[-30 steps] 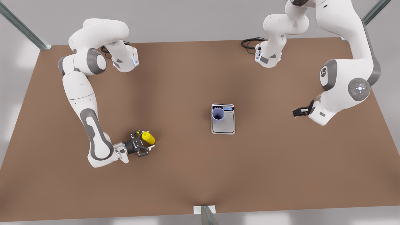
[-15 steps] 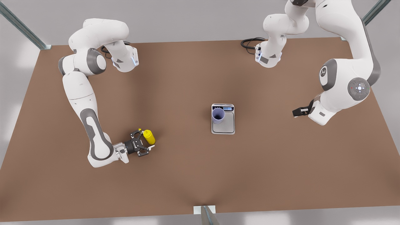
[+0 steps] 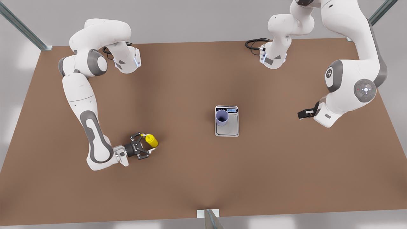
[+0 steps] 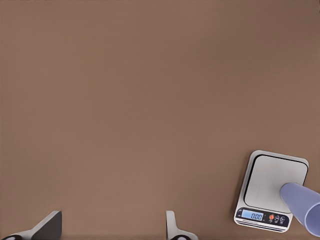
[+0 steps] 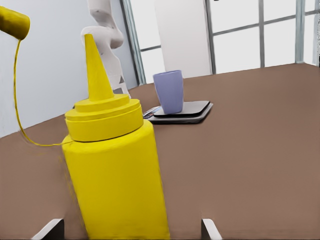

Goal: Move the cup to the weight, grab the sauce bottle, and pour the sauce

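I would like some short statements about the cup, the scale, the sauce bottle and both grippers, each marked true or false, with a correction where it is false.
1. The cup stands on the weight. True.
2. The cup sits in the middle of the plate. False: it stands by the display end, toward the front view's left edge of the plate.
3. The sauce bottle lies on its side. False: the right wrist view shows it upright, nozzle up.
4. The right gripper has its fingers open on either side of the sauce bottle. True.
5. The left gripper holds the cup. False: it is open, high over the table, holding nothing.
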Controlling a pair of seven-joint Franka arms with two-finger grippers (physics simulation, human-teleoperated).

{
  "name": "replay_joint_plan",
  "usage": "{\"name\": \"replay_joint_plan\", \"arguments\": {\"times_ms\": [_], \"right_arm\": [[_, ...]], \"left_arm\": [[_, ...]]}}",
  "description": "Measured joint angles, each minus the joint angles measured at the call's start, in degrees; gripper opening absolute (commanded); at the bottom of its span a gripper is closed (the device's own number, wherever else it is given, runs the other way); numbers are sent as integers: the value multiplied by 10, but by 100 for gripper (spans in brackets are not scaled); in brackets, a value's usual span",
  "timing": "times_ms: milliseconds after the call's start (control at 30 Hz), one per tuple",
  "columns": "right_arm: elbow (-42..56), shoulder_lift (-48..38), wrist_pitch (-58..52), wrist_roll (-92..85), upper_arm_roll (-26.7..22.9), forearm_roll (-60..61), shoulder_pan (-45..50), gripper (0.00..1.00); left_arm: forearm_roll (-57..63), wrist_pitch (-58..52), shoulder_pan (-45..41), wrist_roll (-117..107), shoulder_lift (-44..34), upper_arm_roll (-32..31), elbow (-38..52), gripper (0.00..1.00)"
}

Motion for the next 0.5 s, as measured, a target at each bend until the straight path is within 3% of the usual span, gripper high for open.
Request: {"name": "replay_joint_plan", "arguments": {"times_ms": [500], "right_arm": [[1,-2,0,-2,-5,-12,-4,100]], "left_arm": [[0,1,0,0,0,0,0,100]]}}
